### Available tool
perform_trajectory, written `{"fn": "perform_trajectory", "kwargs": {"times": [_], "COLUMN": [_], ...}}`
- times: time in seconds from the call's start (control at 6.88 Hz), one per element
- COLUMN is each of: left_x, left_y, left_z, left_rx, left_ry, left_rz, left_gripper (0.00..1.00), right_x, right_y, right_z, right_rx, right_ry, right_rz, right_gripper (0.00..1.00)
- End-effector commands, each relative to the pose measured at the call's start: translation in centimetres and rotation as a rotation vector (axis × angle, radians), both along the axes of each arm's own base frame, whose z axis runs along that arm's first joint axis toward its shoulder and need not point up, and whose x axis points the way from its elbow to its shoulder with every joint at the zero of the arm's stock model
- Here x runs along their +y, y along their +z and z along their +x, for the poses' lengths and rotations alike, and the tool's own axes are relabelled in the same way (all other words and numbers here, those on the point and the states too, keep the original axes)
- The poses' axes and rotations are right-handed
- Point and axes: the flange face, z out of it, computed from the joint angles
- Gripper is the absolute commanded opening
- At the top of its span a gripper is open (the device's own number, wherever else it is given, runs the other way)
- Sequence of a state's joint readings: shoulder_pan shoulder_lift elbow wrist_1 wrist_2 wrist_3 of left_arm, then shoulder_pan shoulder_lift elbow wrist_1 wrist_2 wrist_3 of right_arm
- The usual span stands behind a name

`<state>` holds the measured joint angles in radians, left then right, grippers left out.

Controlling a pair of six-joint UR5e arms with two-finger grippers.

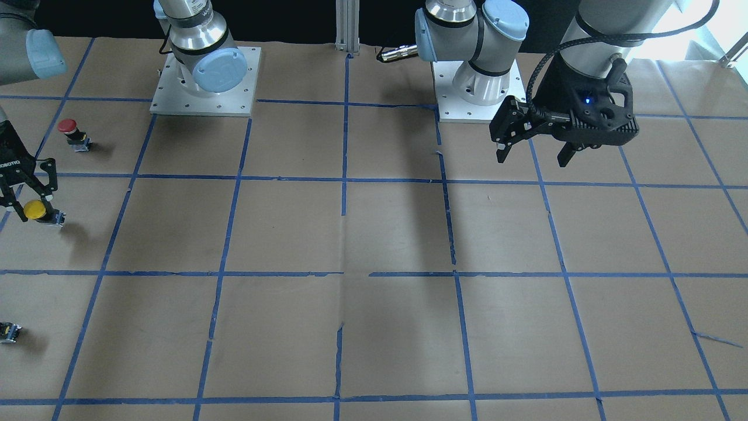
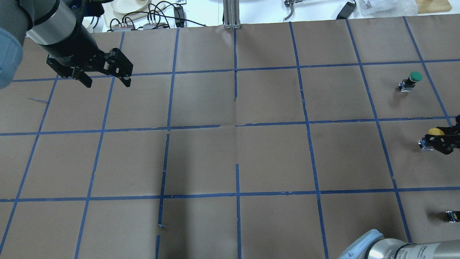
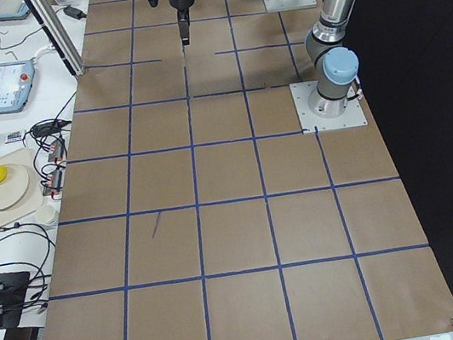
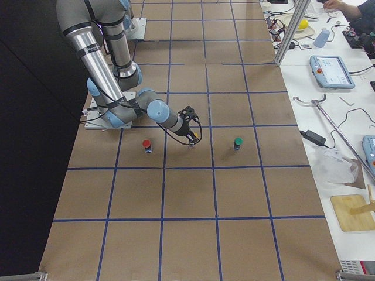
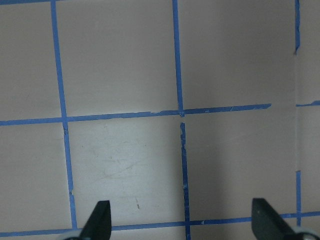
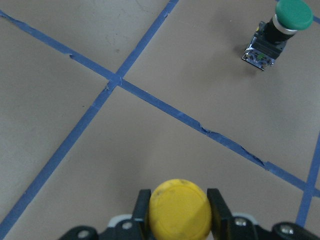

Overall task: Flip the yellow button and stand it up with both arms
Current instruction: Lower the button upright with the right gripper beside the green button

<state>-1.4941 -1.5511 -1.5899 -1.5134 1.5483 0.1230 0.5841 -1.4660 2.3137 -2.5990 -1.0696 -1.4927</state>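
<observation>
The yellow button (image 1: pixel 35 209) is at the table's end on my right side. Its yellow cap (image 6: pixel 180 209) sits between the two fingers of my right gripper (image 1: pixel 28 202), which is shut on it. Its grey body points down toward the paper. It also shows in the overhead view (image 2: pixel 435 132) and in the exterior right view (image 4: pixel 195 138). My left gripper (image 2: pixel 107 80) hangs open and empty above the table's other end. It also shows in the front-facing view (image 1: pixel 534 153). The left wrist view shows only its fingertips (image 5: pixel 100 220) over bare paper.
A red-capped button (image 1: pixel 70 131) stands on the robot's side of the yellow one. A green-capped button (image 2: pixel 411 80) stands on its far side. The tiny dark part (image 2: pixel 452 216) near the right arm's base is the red-capped button's body. The brown paper carries a blue tape grid (image 1: pixel 345 178).
</observation>
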Motion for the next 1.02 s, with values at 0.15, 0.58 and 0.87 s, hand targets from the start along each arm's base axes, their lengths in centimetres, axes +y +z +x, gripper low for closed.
{"fn": "perform_trajectory", "kwargs": {"times": [0.15, 0.58, 0.87], "left_x": [-0.1, -0.2, -0.2], "left_y": [0.0, -0.2, -0.3], "left_z": [0.1, 0.1, 0.1], "left_rx": [0.001, 0.003, 0.001], "left_ry": [0.002, 0.005, 0.005], "left_rz": [0.0, 0.004, 0.006], "left_gripper": [1.0, 1.0, 1.0], "right_x": [0.0, -0.2, -0.1], "right_y": [-0.1, -1.2, -1.1], "right_z": [0.0, -0.3, -0.4], "right_rx": [-0.002, -0.013, -0.019], "right_ry": [-0.001, -0.003, -0.023], "right_rz": [0.001, 0.008, 0.024], "right_gripper": [0.44, 0.54, 0.99]}}
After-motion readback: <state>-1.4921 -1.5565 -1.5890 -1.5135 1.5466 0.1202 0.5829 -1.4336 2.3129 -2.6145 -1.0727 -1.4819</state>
